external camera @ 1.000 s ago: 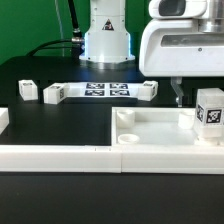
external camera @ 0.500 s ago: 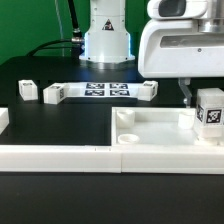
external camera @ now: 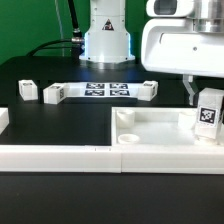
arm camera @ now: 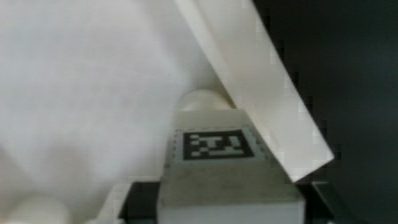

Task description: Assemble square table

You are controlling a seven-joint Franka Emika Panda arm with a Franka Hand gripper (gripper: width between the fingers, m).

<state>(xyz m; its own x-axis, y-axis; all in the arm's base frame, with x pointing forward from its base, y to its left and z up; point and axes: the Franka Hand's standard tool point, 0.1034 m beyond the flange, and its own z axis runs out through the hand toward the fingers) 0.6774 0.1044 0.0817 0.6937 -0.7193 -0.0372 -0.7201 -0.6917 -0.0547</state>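
At the exterior view's right, over the near right corner of the square table top (external camera: 160, 128), the gripper (arm camera: 228, 200) has a tagged leg (external camera: 207, 115) betw. its jaws. In the wrist view the dark fingers (arm camera: 146, 205) sit against both sides of the leg w/ no gap visible, so it reads as clamped on the leg, not open. The leg is tilted a bit, tag facing the ext. camera. Its base is in the socket there. It's close beside the raised rim (arm camera: 249, 70).

The table top lies flat on the black tabletop (external camera: 60, 125), hollow side up. Two round sockets (external camera: 126, 119) show near its corners on the exterior view's left, and both look empty.

Progress, my read: early. One leg stands in the top's near right socket as far as the frames show. 3 more legs lie on the tabletop, well apart from the top:
- one loose leg (external camera: 27, 91) far to the exterior view's left
- a second leg (external camera: 53, 94) and a third leg (external camera: 148, 89) at either end of the marker board (external camera: 100, 90)

So the 1st leg is in hand. Left to do: finish screwing it into its socket, then repeat for the other 3. The white border rail (external camera: 60, 155) along the front is no part of the build.
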